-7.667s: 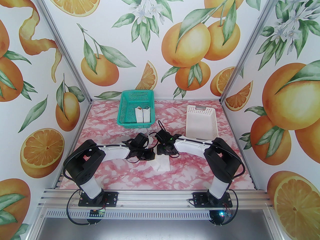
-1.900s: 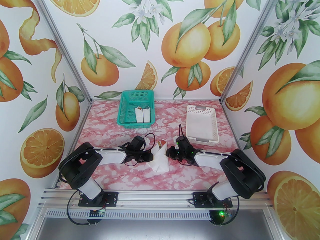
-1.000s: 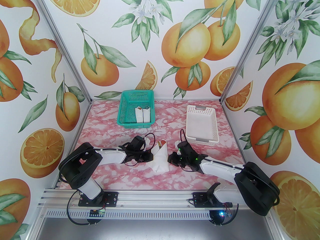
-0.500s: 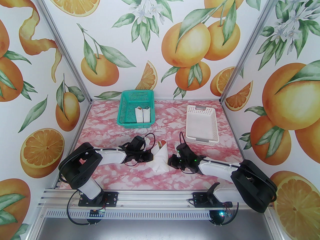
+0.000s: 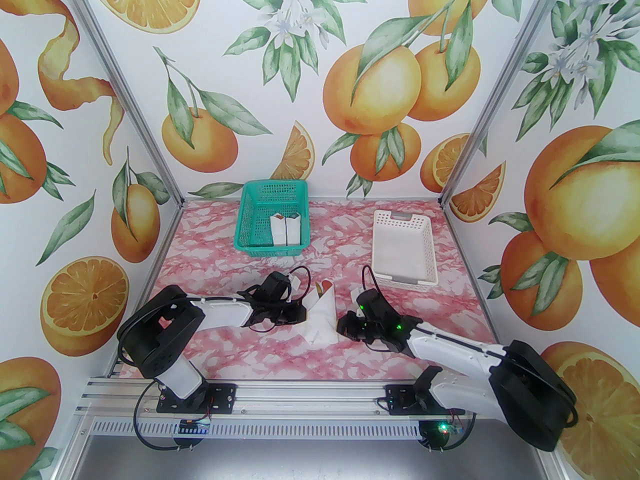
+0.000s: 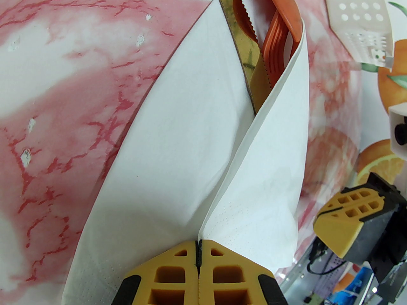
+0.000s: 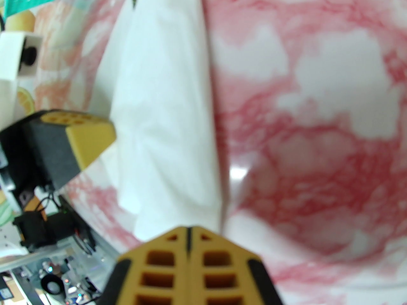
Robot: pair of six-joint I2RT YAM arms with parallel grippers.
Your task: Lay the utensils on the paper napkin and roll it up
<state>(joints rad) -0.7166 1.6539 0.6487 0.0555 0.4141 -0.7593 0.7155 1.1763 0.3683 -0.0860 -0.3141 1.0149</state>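
Note:
The paper napkin (image 5: 323, 318) lies mid-table, folded into a cone around the utensils. An olive-brown knife (image 6: 244, 43), an orange fork (image 6: 276, 56) and an orange spoon (image 6: 283, 5) stick out of its far end (image 5: 325, 286). My left gripper (image 6: 198, 243) is shut at the napkin's left side, and the raised flap's fold runs straight into the seam between its fingers. My right gripper (image 7: 189, 229) is shut and holds nothing. It hovers by the napkin's near right corner (image 7: 178, 202), and it shows from above (image 5: 342, 325) just right of the paper.
A teal basket (image 5: 250, 203) at the back left holds two white wrapped bundles (image 5: 286, 230). A white basket (image 5: 425, 248) stands at the back right. The right arm's elbow (image 5: 532, 398) hangs out past the table's near right edge.
The right arm has swung its elbow down and to the right, and its shut gripper has slid a little nearer along the napkin's right edge. The left arm and napkin have stayed still.

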